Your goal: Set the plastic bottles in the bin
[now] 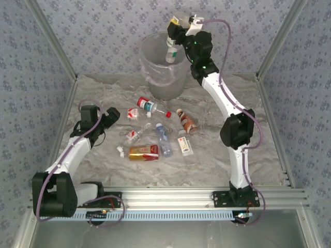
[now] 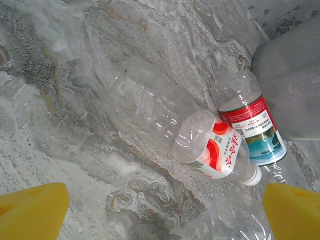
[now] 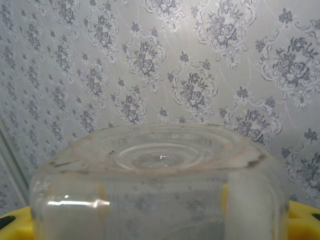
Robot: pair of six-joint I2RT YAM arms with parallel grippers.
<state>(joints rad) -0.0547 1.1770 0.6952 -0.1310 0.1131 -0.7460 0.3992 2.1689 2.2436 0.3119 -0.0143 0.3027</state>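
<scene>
Above the bin (image 1: 161, 67), at the far middle of the tabletop (image 1: 222, 155), the right end effector (image 1: 174, 42) is clamped on a clear plastic bottle (image 1: 171, 53). The bottle hangs over the bin's open mouth, inside the rim as seen from above. On the right wrist view the bottle sits between yellow fingers (image 3: 306, 218), its round base turned toward the patterned wallpaper (image 3: 190, 75).

Low over the left side of the tabletop, the left end effector (image 1: 113, 117) is spread wide and holds nothing. On the left wrist view its yellow fingertips (image 2: 30, 210) stand at the two lower corners. Ahead of them lie two bottles:
- a crumpled clear bottle (image 2: 147, 105) with a red-and-white label
- a red-and-blue labelled bottle (image 2: 252, 127) just beside that one, close to the bin's grey wall

More bottles lie on their sides on the marbled surface between the two arms:
- a brown-labelled bottle (image 1: 186, 122) nearest the right arm
- a blue-tinted bottle (image 1: 163, 139)
- a white-capped bottle (image 1: 184, 143) just right of the blue-tinted one
- a gold-and-red bottle (image 1: 144, 152) nearest the arm bases
- a small clear bottle (image 1: 133, 137) near the left end effector

A thin clear liner (image 1: 153, 78) drapes over the bin's rim.
</scene>
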